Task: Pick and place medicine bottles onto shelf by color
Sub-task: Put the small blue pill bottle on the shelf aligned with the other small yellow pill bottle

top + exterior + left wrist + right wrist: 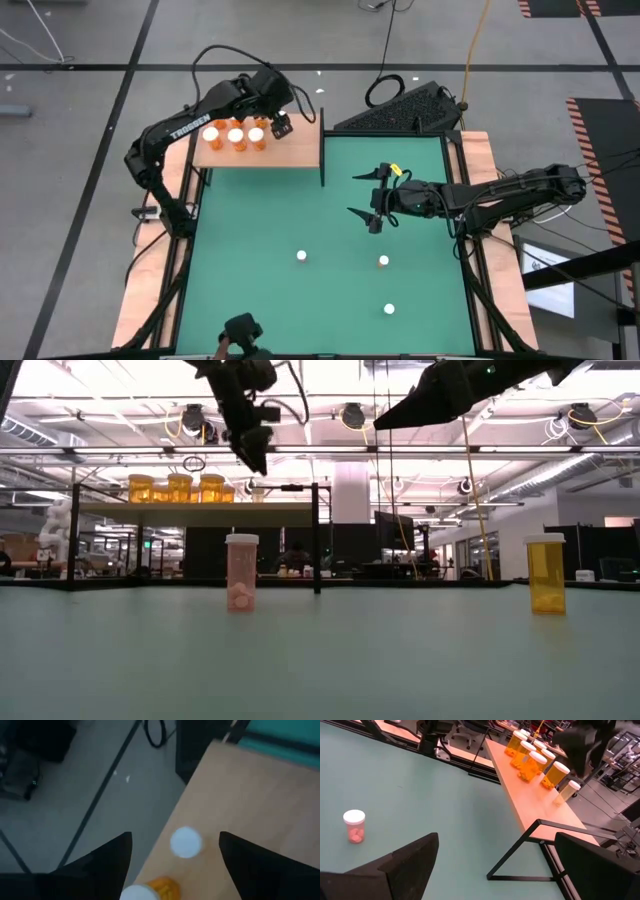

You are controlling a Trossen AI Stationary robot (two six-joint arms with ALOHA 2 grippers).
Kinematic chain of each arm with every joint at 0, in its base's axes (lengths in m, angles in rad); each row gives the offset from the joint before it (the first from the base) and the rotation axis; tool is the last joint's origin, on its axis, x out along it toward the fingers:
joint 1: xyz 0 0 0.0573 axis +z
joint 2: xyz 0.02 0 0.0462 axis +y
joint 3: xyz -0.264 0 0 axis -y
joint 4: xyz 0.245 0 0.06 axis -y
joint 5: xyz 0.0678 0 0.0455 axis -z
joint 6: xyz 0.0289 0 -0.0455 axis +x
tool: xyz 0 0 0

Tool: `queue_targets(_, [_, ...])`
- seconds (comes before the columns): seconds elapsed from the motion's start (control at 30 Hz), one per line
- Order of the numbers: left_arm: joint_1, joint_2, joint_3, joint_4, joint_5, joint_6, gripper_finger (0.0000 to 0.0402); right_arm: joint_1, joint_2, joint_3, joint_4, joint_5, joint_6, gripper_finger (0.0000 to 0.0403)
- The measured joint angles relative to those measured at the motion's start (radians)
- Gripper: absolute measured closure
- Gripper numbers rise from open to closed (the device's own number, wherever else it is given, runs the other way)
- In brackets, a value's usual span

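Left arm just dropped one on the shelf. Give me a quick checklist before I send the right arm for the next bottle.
1. Left gripper clear of its bottle: ok; fingers apart above the shelf, a white cap standing free between them.
2. Shelf bottles upright: ok; the orange bottles stand in two rows.
3. Right gripper ready: ok; open, empty, above the green mat.
4. Bottles left on the mat: ok; three white caps, the nearest below the right gripper.
5. Their colours: pink bottle and yellow-orange one are clear; the third, cannot tell.
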State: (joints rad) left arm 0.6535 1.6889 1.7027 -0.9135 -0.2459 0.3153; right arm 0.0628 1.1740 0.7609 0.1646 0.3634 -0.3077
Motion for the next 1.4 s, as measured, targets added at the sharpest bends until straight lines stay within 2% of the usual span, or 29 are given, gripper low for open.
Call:
queue_targets(0.23, [-0.118, -0.074, 0.001, -0.009, -0.001, -0.056, 0.012, 0.0, 0.0, 0.0, -0.004, 0.0, 0.0, 0.0011])
queue_targets(0.5, [-0.321, -0.083, -0.013, -0.098, -0.001, -0.138, 0.0126, 0.0, 0.0, 0.0, -0.021, 0.0, 0.019, 0.0011])
queue_targets(0.67, [-0.455, -0.096, -0.114, -0.054, -0.008, -0.18, 0.0126, 0.001, 0.0, 0.0, -0.041, 0.0, 0.039, 0.0011])
queue_targets(0.87, [-0.596, -0.122, -0.306, 0.068, -0.109, -0.275, 0.0126, 0.011, 0.0, 0.0, -0.075, 0.001, 0.07, 0.0011])
queue_targets(0.97, [-0.648, -0.136, -0.376, 0.144, -0.126, -0.297, 0.0126, 0.02, 0.0, 0.0, -0.08, 0.001, 0.092, 0.0011])
queue_targets(1.23, [-0.703, -0.193, -0.407, 0.281, -0.16, -0.289, 0.0126, 0.035, 0.0, 0.0, -0.131, 0.0, 0.293, 0.0011])
queue_targets(1.4, [-0.755, -0.229, -0.408, 0.27, -0.162, -0.328, 0.0126, 0.094, 0.0, 0.0, -0.234, 0.001, 0.463, 0.0011])
